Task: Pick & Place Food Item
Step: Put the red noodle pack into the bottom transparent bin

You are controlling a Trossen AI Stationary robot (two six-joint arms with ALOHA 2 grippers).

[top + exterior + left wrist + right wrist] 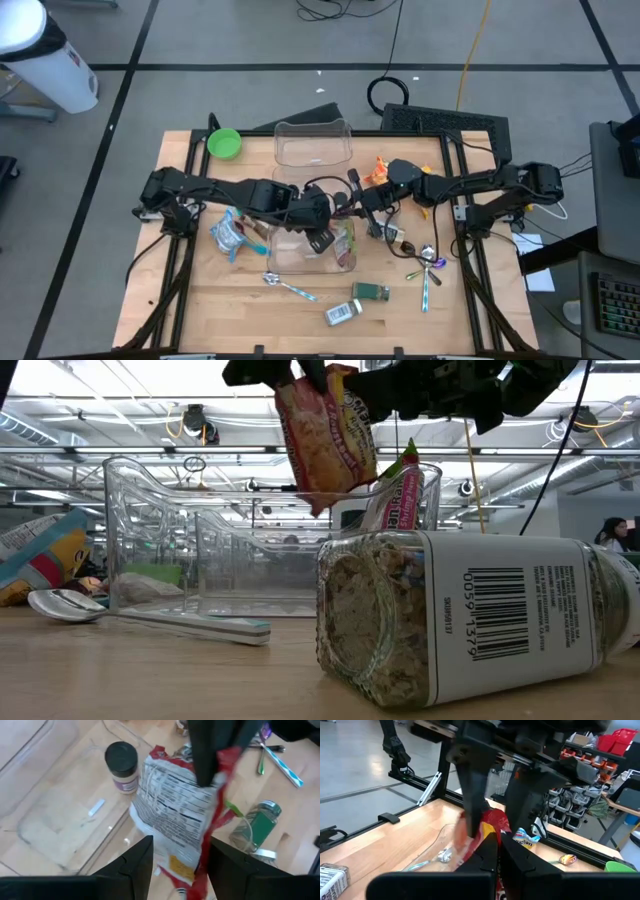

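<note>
A red and white snack packet (325, 430) with a printed label (175, 805) hangs over the near clear container (300, 262), at the middle of the table. My right gripper (355, 210) reaches in from the table's right and is shut on the packet. My left gripper (180, 852) comes from the left, slanting down. It is open, with one finger on each side of the packet's upper part. A red stick pack (400, 490) leans inside the container. My right gripper pinches the packet's upper sealed end (220, 779) between its two fingers (207, 750), coming level from the table's right. The packet hangs tilted below them, clear of the table, above the container. My left gripper straddles the packet's upper part; whether its fingers touch it I cannot tell.
A glass jar (470, 620) lies on its side near the front edge, beside a green-lidded jar (370, 292). Spoons (290, 288) (428, 265) lie nearby. A black-lidded jar (121, 762), a blue packet (228, 235), a second clear container (315, 143) and a green bowl (224, 143) lie farther off.
</note>
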